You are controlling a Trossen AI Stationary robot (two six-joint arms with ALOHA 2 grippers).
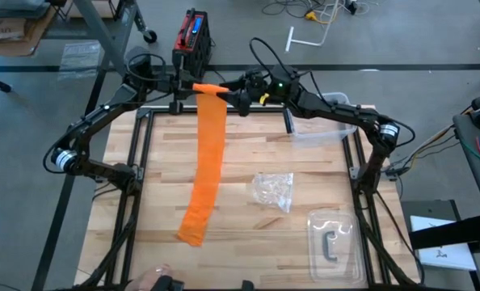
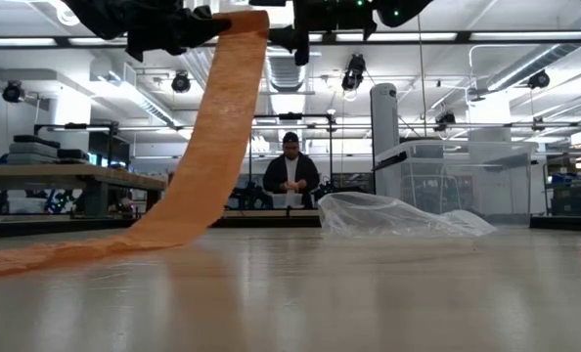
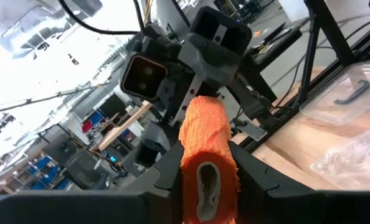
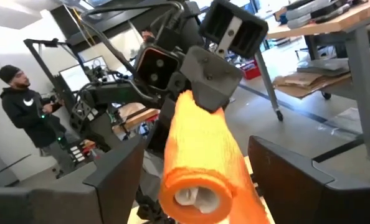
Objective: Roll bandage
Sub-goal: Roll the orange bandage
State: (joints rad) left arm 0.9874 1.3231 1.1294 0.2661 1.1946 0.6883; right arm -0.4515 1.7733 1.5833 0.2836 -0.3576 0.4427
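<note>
From above, my two arms meet at the far edge of the wooden plank counter [image 1: 248, 234]. The bandage [image 1: 208, 162], a soft bright orange woven strip, hangs from a small roll held up between my left fingers [image 1: 193, 87], then runs down and lies flat toward the near edge, ending in a slightly folded tip. Beside it sits a crumpled clear plastic wrapper [image 1: 274, 191], and a clear lid with a dark handle lies near the corner.

From counter height, the orange band [image 2: 207, 147] drapes in a curve from the arms, which are cut off at the frame's upper edge, down to the smooth counter top. The wrapper [image 2: 393, 215] shows as a glossy, wrinkled heap. A person [image 2: 290, 174] in dark clothes stands well behind.

Through my left wrist camera, my left fingers [image 3: 207, 180] are clamped on the roll's [image 3: 205, 149] end, its fuzzy weave and hollow core plain to see; the other wrist faces me just beyond.

Through my right wrist camera, my right fingers [image 4: 197, 174] stand apart on either side of the roll [image 4: 200, 155], not pressing it. Another person [image 4: 23, 106] in a dark cap stands in the background.
</note>
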